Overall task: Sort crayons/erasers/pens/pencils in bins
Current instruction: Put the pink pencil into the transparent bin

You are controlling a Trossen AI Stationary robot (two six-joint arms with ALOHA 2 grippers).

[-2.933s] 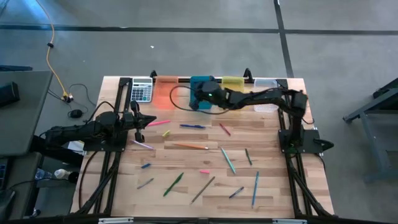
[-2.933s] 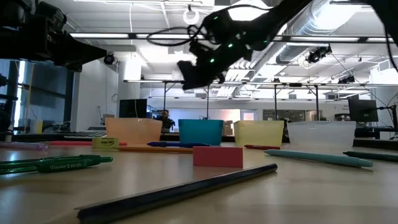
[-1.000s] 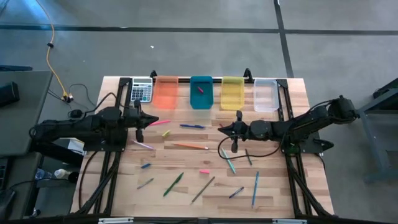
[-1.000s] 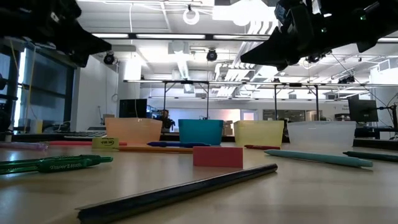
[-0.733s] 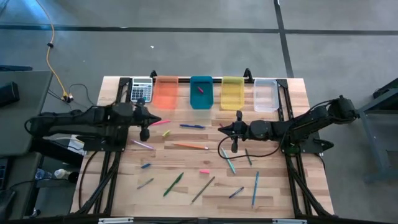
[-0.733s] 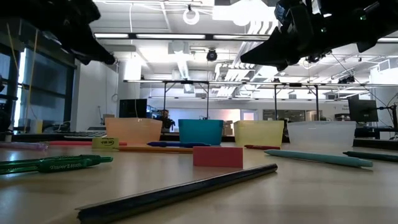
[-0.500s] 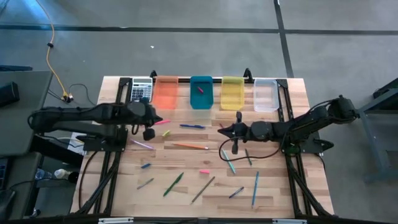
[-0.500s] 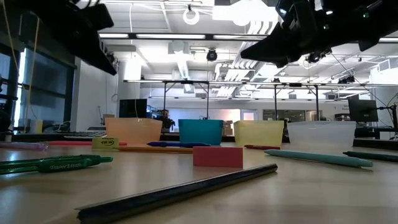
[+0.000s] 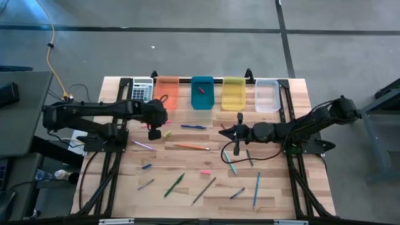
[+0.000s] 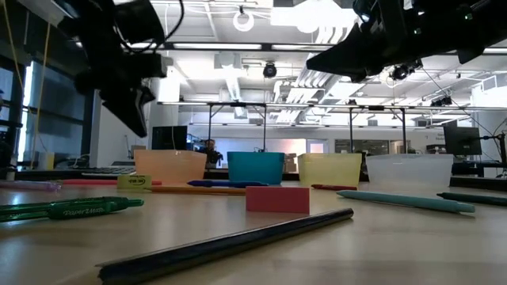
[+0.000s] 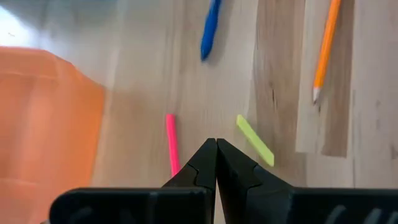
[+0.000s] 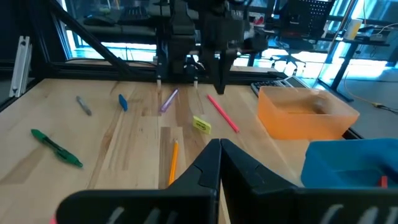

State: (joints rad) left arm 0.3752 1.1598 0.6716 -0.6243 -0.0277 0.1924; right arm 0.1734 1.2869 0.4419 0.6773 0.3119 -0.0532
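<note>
From above, we see four bins [image 9: 216, 93] lining the desk's [image 9: 187, 194] far edge, pens [image 9: 193, 127] and pencils [image 9: 191, 147] scattered. Left wrist view: left gripper [image 11: 216, 144] fingers closed, empty, above the yellow-green eraser [image 11: 254, 140]. Right wrist view: right gripper [image 12: 219, 144] closed, empty.

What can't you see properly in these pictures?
- Inside the orange bin, yellow bin and clear bin: the low view looks level across the table, so their walls hide any contents.
- The teal bin: something small and pink lies inside in the high view, too tiny to name.
- The calculator: its keys are too small to read from above.
- The orange pencil: cut off by the left wrist picture's edge.
</note>
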